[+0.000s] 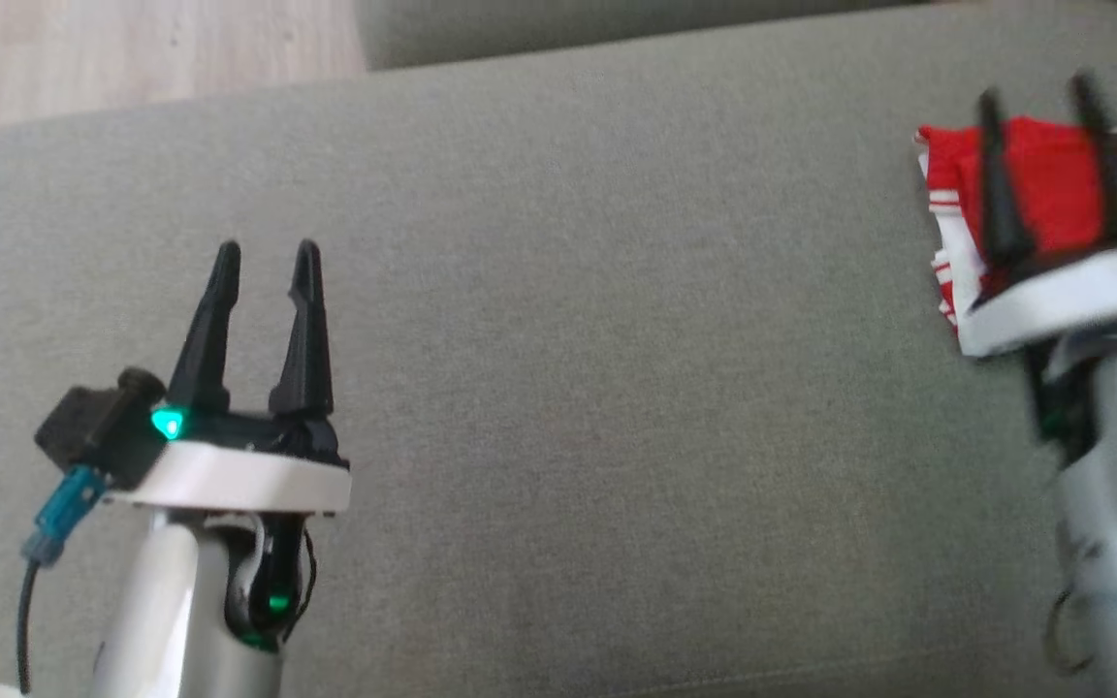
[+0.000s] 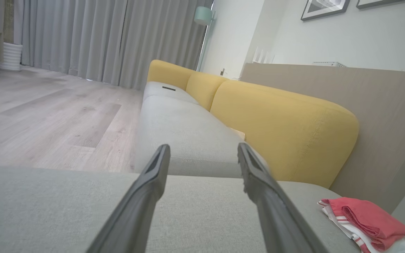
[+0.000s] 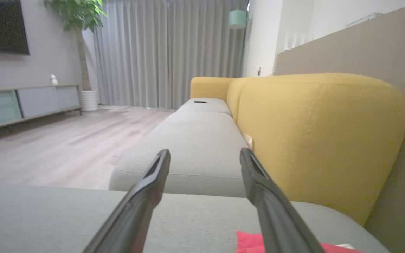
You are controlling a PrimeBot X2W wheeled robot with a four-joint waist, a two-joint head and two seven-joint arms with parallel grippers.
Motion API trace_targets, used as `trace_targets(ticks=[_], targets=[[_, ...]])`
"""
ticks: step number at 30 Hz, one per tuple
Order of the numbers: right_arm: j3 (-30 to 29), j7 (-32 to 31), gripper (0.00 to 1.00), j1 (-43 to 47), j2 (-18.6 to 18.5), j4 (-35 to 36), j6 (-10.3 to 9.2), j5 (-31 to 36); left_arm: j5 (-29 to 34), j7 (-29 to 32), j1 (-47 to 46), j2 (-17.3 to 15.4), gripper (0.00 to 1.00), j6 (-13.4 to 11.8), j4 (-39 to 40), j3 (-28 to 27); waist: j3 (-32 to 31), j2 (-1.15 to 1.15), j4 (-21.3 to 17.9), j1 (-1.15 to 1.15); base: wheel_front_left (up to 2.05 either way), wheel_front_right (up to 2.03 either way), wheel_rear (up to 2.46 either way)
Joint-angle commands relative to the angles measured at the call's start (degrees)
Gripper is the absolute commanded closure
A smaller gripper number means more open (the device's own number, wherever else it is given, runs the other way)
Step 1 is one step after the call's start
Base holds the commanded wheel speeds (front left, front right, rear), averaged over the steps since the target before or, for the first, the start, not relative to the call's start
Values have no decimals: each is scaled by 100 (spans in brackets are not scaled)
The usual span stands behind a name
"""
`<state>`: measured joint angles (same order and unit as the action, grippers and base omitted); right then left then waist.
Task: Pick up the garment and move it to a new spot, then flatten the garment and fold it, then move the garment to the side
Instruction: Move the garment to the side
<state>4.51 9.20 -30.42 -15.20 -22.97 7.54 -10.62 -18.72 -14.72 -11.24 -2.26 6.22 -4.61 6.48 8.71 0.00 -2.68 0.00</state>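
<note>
The garment is a folded red piece with white striped trim, lying at the far right of the grey seat cushion. My right gripper hovers over it, open, its two dark fingers apart with nothing between them. In the right wrist view the garment shows as a red corner under the right gripper. My left gripper is open above the cushion's left part, well away from the garment. The left wrist view has the garment at the lower right, beside the open left gripper.
Yellow backrests run along the sofa behind the garment, against a beige panel. A second grey cushion extends ahead. Wooden floor lies beyond the cushion's far edge. A cabinet and potted plant stand across the room.
</note>
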Motion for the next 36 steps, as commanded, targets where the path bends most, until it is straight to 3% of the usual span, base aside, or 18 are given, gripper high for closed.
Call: trace_targets(ticks=[1,6,12,20,36], targets=[[34,114,0,149,176,321,-5,-54,-30,-28,-34,-62,0,-38,223,-203,-173,0,90,0,0,0,0],[-103,407,0,880,802,605,-5,-54,-103,-28,282,-62,0,-139,237,-167,-398,0,161,0,0,0,0],[-284,562,0,1658,1164,807,-5,92,-149,-28,650,-62,0,-230,212,-103,-605,0,218,0,0,0,0],[-181,578,0,2244,1229,1219,-5,-23,-176,-28,885,-62,0,-362,217,-18,-646,0,255,0,0,0,0],[-127,579,0,2331,1232,1365,-5,-57,-157,-28,827,-62,0,-476,205,-48,-614,0,272,0,0,0,0]])
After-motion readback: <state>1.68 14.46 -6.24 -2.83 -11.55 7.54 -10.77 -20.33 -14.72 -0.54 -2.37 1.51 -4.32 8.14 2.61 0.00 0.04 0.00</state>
